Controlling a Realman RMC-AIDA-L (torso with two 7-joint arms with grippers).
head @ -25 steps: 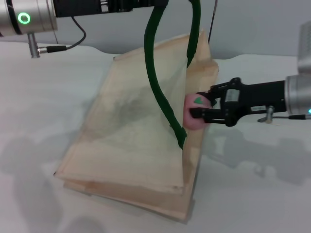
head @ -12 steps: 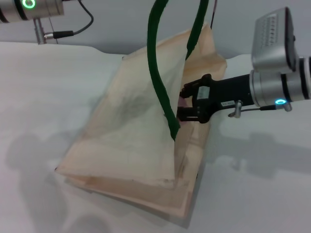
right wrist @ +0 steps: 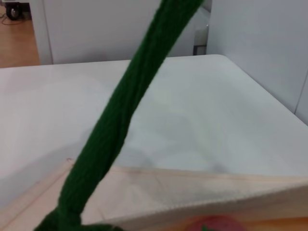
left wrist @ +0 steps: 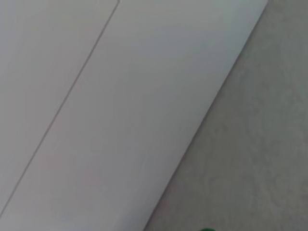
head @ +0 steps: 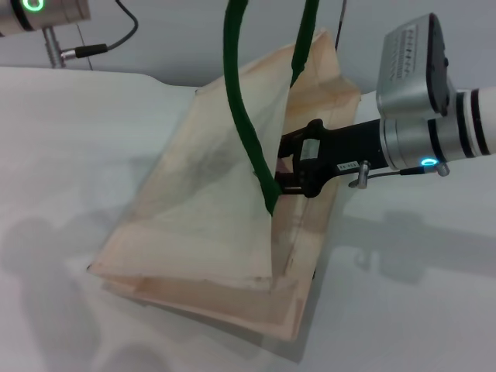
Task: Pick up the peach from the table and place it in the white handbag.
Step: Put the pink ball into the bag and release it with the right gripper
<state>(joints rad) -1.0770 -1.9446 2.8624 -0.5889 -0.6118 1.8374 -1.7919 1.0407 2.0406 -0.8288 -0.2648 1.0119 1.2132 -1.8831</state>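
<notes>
The white handbag [head: 205,209] lies tilted on the table [head: 70,132], its mouth held open by dark green handles [head: 239,101] that rise out of the top of the head view. My right gripper [head: 285,169] reaches into the mouth from the right, its fingertips behind the near handle. In the head view the bag and handle hide the peach. The right wrist view shows the peach [right wrist: 214,224] as a pink sliver with a green mark, just inside the bag's cream rim [right wrist: 202,192], with the handle [right wrist: 120,120] crossing in front. Only the left arm's body [head: 35,9] shows at the top left.
Bare white tabletop [head: 411,294] surrounds the bag on all sides. A grey wall rises behind the table's far edge. The left wrist view shows only pale wall panels and a speck of green handle [left wrist: 207,229].
My right gripper has pushed leftwards from the bag's edge into its mouth, carrying the peach out of the head view's sight. The bag's mouth has been pulled a little wider.
</notes>
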